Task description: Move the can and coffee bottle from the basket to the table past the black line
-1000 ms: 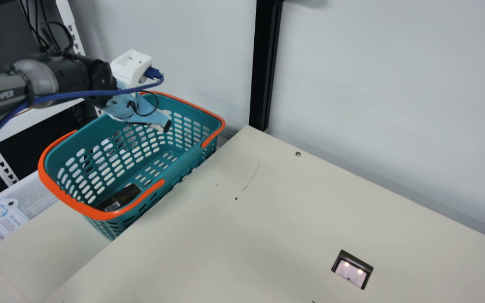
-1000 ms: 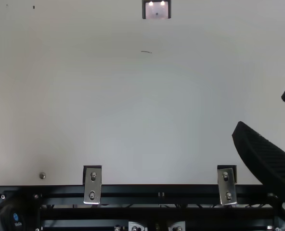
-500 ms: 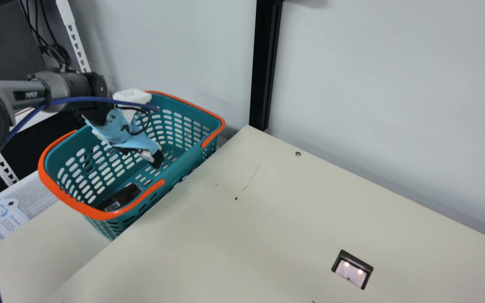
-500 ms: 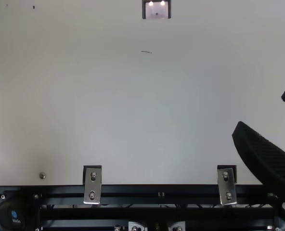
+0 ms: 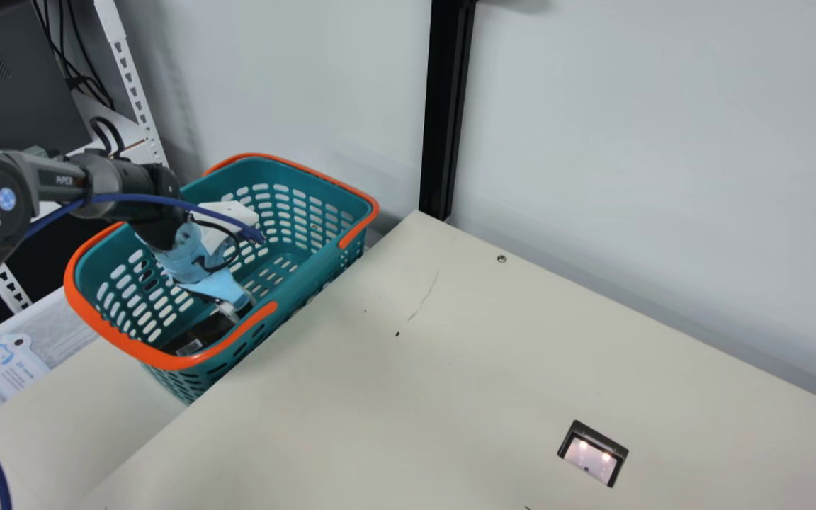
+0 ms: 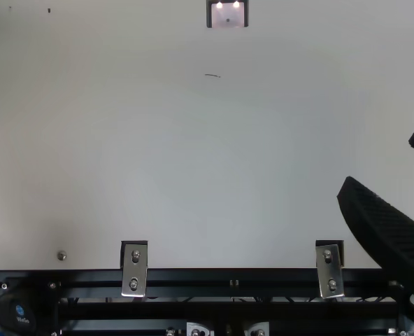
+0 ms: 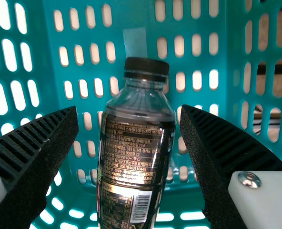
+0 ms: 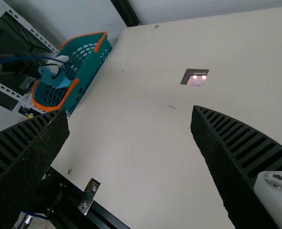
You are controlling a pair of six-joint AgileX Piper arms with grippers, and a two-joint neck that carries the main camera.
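Coffee bottle (image 7: 134, 162), dark-labelled with a black cap (image 7: 146, 69), lying on its side inside the teal basket (image 5: 114, 338), towards the orange-rimmed end nearer the main camera. The left gripper (image 5: 236, 309), its upper part in a light-blue covering, reaches down into the same basket. In the left wrist view its jaws stand open, one ribbed finger to each side of the bottle, with gaps between; the bottle is ungripped. The basket sits alongside the edge of the cream table (image 5: 415, 404), near a black upright post (image 5: 443, 106) against the pale wall (image 5: 635, 142). Set in the tabletop is a dark-framed panel (image 5: 592, 455) showing two bright spots; near it runs a short dark mark (image 6: 212, 75). The right gripper (image 6: 380, 158) is above the table, well apart from the basket, jaws parted and holding nothing.
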